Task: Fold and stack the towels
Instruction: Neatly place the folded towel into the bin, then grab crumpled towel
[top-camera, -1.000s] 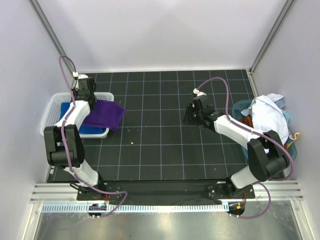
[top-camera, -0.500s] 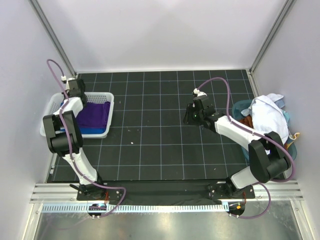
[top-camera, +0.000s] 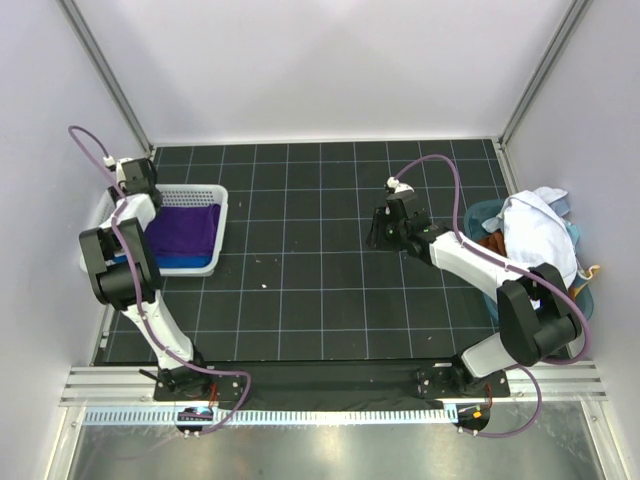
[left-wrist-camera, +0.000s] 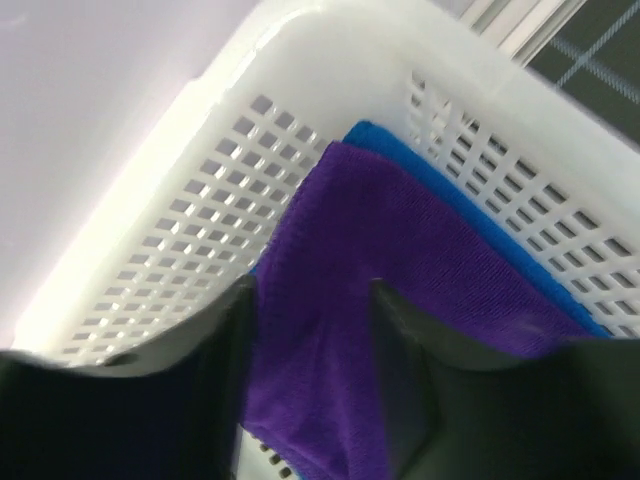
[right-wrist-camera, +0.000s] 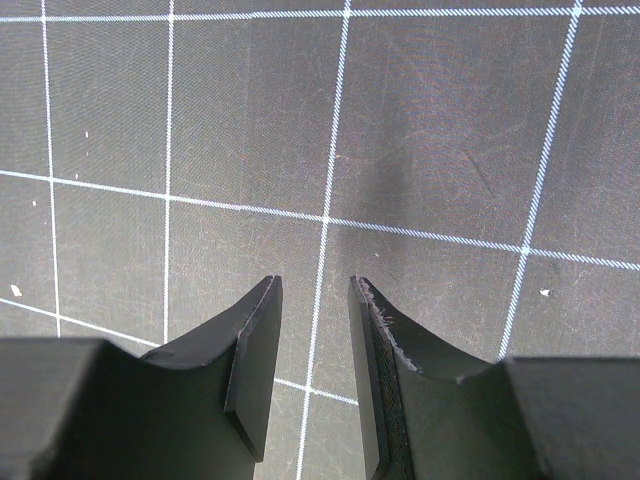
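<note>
From above, the left hand (top-camera: 137, 190) hangs over the far left corner of the white basket (top-camera: 222, 225), at the left edge of the tabletop (top-camera: 300, 280). The purple towel (top-camera: 185, 228) lies flat inside the basket, just to the right of that hand. The blue towel (top-camera: 190, 262) lies under it, showing as a strip along the near side. The right hand (top-camera: 373, 228) hovers over bare tabletop right of the middle, well apart from the basket. The white towel (top-camera: 535, 235) is heaped on a teal bin (top-camera: 480, 215) at the right edge, to the right of the right hand and apart from it. This view does not show how either hand's fingers stand.

In the left wrist view, the left hand (left-wrist-camera: 310, 290) has its fingers (left-wrist-camera: 225, 370) apart. The purple towel (left-wrist-camera: 400, 250) fills the gap between them and spreads away beyond the tips. The fingers do not look pressed onto it. The blue towel (left-wrist-camera: 405, 172) shows as a band past the purple one's far edge, against the basket (left-wrist-camera: 200, 220) wall.

In the right wrist view, the right hand (right-wrist-camera: 314, 290) has its fingers slightly apart with nothing between them. Only the gridded tabletop (right-wrist-camera: 450, 120) shows in the narrow gap, and no towel is in this view.
</note>
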